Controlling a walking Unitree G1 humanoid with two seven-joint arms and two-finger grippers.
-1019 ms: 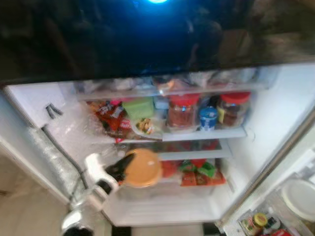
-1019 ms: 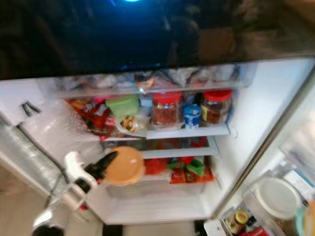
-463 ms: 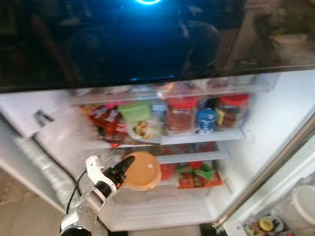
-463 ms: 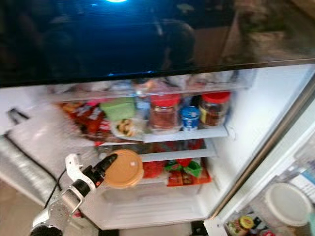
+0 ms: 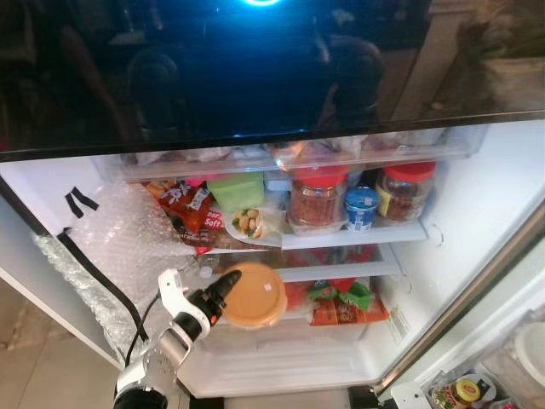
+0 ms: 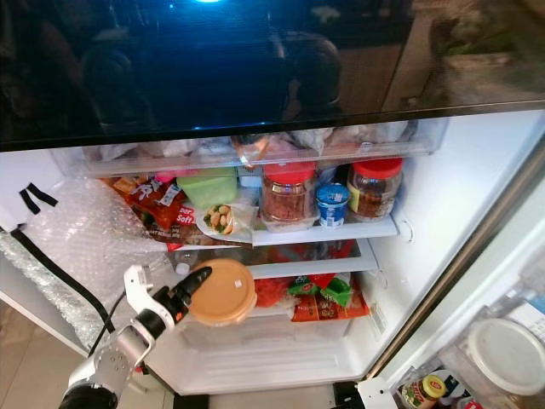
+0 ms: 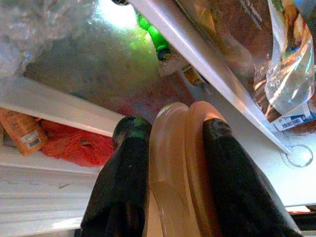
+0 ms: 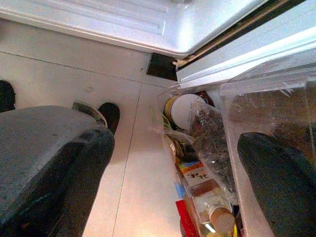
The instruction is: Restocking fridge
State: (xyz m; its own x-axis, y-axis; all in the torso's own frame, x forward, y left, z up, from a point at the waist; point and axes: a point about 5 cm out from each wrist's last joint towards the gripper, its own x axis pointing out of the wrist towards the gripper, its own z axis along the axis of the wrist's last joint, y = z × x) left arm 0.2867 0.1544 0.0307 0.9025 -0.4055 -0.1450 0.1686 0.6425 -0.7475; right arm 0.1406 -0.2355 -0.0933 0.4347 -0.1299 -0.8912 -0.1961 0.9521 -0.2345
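The round orange lidded plastic container (image 5: 253, 296) is held on edge by the left pincer (image 5: 220, 292), whose two black fingers (image 7: 132, 163) are clamped on either side of its rim. It is held in front of the open white fridge (image 5: 477, 204), level with the lower shelf (image 5: 341, 273) and towards that shelf's left end, not yet set down.

A slip is judged possible, since only the thin rim is gripped. The container could also catch the front edge of the lower shelf, or knock the red packets (image 5: 349, 308) below it. The upper shelf (image 5: 358, 235) is already crowded with red-lidded glass jars (image 5: 317, 198) and a small blue tub (image 5: 360, 207).

The right pincer (image 8: 163, 173) hangs open over the tiled floor (image 8: 74, 84) beside the door bin (image 8: 207, 148). The container's contents cannot be seen, and the free depth on the lower shelf is hard to make out.
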